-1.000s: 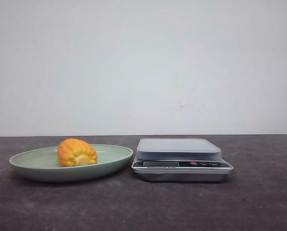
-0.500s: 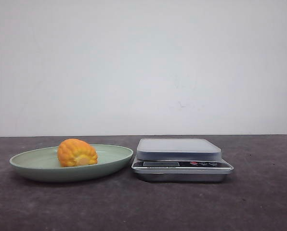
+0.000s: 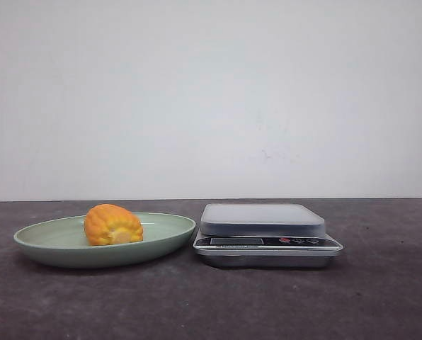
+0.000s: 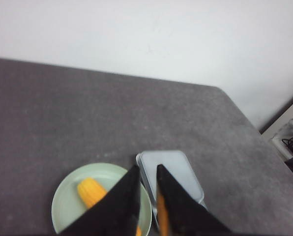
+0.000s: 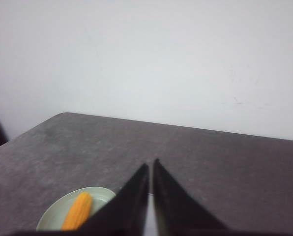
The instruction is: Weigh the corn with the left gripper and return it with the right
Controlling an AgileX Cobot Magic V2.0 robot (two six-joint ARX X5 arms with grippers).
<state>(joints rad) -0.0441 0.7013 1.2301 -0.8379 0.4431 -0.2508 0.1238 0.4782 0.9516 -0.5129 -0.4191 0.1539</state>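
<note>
The corn (image 3: 113, 225), a stubby orange-yellow cob chunk, lies on the pale green plate (image 3: 34, 237) at the left of the dark table. A silver kitchen scale (image 3: 264, 234) stands just right of the plate with nothing on its platform. Neither gripper shows in the front view. In the left wrist view my left gripper (image 4: 147, 169) hangs high above the plate's edge and the scale (image 4: 178, 167), slightly open, nothing between its black fingers; the corn (image 4: 90, 191) is partly hidden by one finger. My right gripper (image 5: 151, 163) is shut and empty, high above the table, the corn (image 5: 77, 211) off to one side.
A white wall stands behind the table. In the left wrist view the table's far corner (image 4: 220, 91) and side edge show, with clutter beyond the edge (image 4: 291, 142). The plate (image 5: 100, 196) lies near the table's corner side in the right wrist view.
</note>
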